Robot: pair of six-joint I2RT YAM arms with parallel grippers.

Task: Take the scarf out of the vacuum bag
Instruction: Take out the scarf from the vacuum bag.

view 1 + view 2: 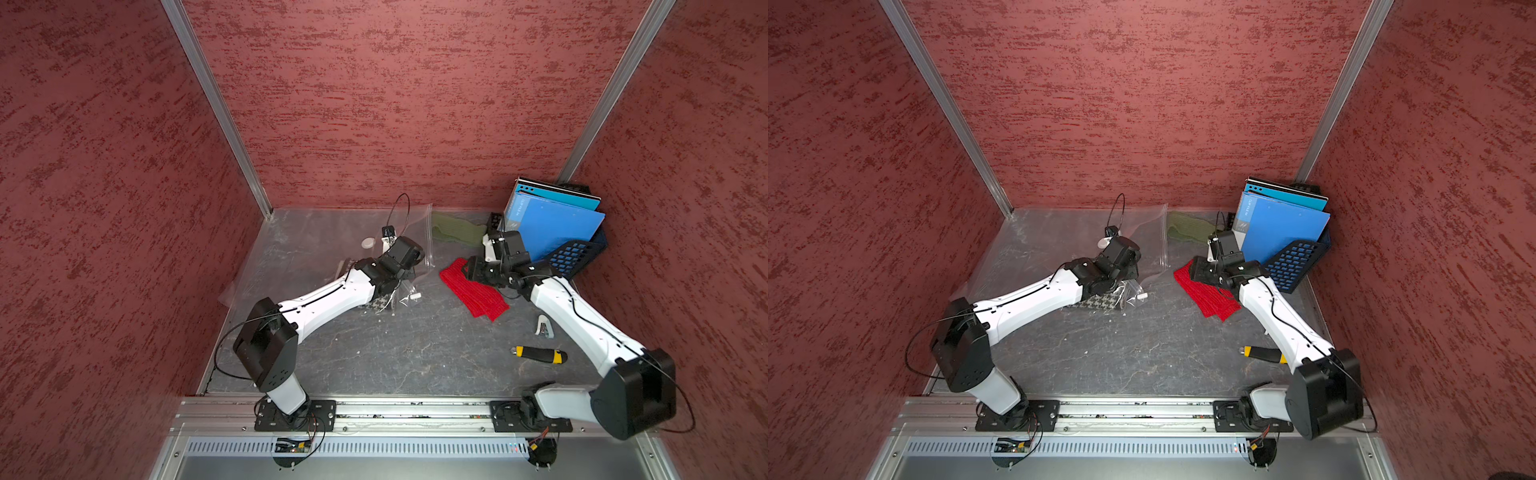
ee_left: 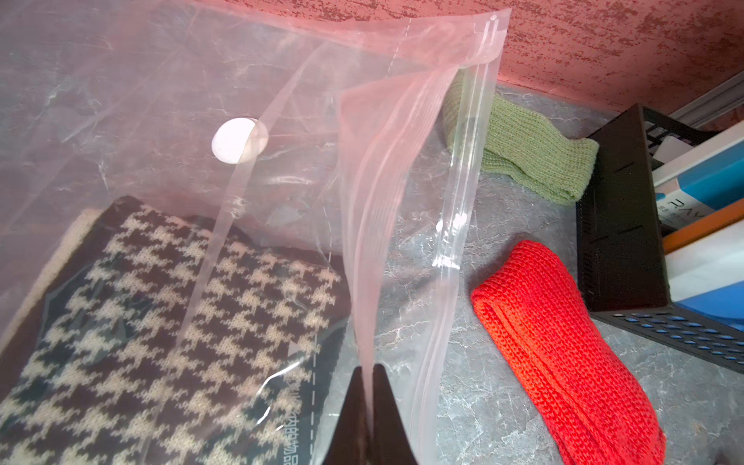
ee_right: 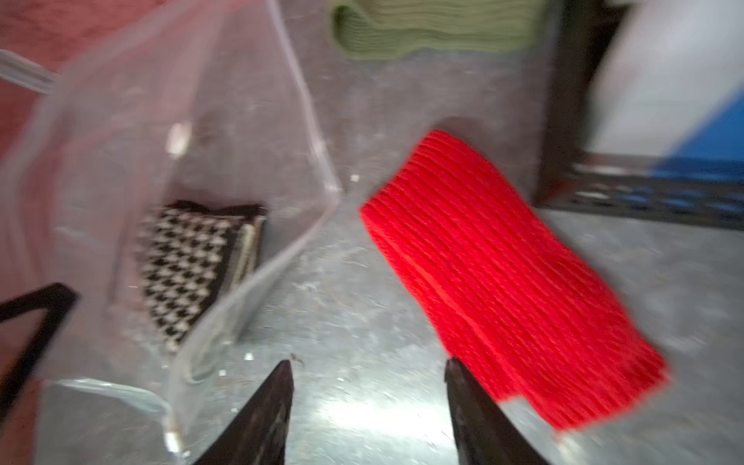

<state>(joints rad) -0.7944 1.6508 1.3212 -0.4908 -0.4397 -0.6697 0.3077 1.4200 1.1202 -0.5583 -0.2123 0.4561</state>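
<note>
Item one, the vacuum bag (image 1: 324,237): we find it spread over the far left part of the desk (image 1: 395,353), clear film reaching the far edge; its round white valve cap (image 2: 239,140) faces up; its zip strip (image 2: 463,169) runs along the edge turned to the middle of the desk, and that mouth gapes open; a small white clip (image 1: 415,296) lies at its near end.

Item two, the houndstooth scarf (image 2: 181,322): folded, black and cream, inside the bag at its near end, just below the left wrist.

Item three, the left gripper (image 2: 369,368): jaws pressed together on a fold of the bag's upper film, which rises taut from the fingers.

Item four, the right gripper (image 3: 368,362): jaws well apart, nothing between them; it hangs over bare desk between the bag's mouth and the red scarf (image 3: 503,273).

Item five, the red scarf: folded, outside the bag, right of the middle.

Item six, a green knit (image 1: 457,230): at the far edge, between bag and crate (image 1: 573,253).

Item seven, the crate: black mesh, tilted in the far right corner, holding blue folders (image 1: 552,224).

Item eight, a stapler (image 1: 543,326) and a yellow-and-black knife (image 1: 540,354): near the right edge.
</note>
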